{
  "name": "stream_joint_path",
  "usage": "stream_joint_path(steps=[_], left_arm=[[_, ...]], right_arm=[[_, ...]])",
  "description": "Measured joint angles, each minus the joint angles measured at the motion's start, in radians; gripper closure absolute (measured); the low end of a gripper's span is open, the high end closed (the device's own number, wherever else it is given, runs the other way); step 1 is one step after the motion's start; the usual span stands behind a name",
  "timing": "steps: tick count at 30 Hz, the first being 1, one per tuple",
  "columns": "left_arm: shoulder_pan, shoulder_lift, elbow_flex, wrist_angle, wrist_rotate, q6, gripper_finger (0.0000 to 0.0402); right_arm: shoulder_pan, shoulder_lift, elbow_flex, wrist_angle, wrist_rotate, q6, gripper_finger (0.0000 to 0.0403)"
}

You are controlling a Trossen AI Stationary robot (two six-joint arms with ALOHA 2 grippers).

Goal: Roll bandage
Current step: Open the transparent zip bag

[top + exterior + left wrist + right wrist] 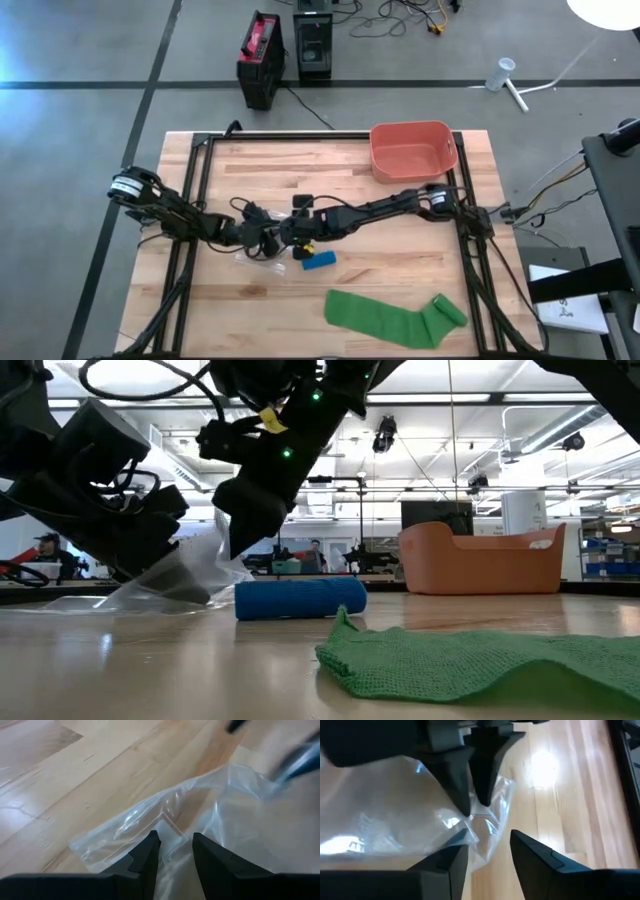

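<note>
Bandage (394, 320) well apart from both end effectors.

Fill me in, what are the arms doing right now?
Both arms meet mid-table over a clear plastic bag. The left gripper is at the bag's edge, fingers apart. The right gripper is at the same bag, fingers apart around its other edge. A blue bandage roll lies beside them, an unrolled green bandage nearer the front edge, and a red bin at the back.

Blue bandage roll (319, 261); green bandage (392, 317); salmon bin (412, 151); clear bag (200, 820).
</note>
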Motion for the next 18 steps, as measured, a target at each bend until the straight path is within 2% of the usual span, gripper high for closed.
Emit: stream_joint_path(steps=[7,14,18], left_arm=[[-0.001,-0.045,-0.002,-0.003,0.024,0.034,0.0287],[-0.001,-0.113,0.0,-0.001,0.005,0.064,0.0287],[-0.001,-0.195,0.0,-0.03,0.001,0.109,0.0287]], right_arm=[[-0.004,0.0,-0.001,-0.006,-0.141,-0.039,0.0303],[-0.004,0.0,-0.001,-0.007,-0.23,-0.04,0.039],[0.006,-0.008,0.017,-0.02,-0.267,-0.002,0.0396]])
